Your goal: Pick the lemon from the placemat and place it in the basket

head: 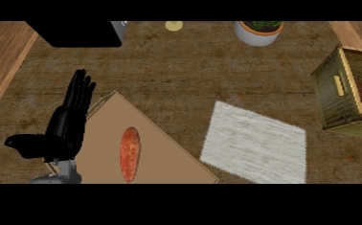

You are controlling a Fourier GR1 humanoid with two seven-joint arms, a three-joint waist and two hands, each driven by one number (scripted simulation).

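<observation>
head view: the left hand [67, 118] shows near the worktop's [176, 71] left edge, its fingers straight and a little apart, pointing toward the far edge, the thumb stuck out to the left; it holds nothing. it lies over the left edge of a tan board [152, 142] that runs off the near edge of the worktop. on that board, just to the right of the hand and not touching it, lies a long orange-red vegetable [129, 153], lengthwise from near to far. right of the board, its corner just beside the board's right edge, a pale grey placemat [256, 143] lies flat with nothing on it. no lemon can be seen on the mat. the basket [341, 95], a greenish wooden box, sits at the worktop's right edge, beyond the mat. along the far edge stand a black box [74, 33], a small pale yellow thing [174, 25] i cannot make out, and a potted plant [259, 31]. the right hand is out of view.
</observation>
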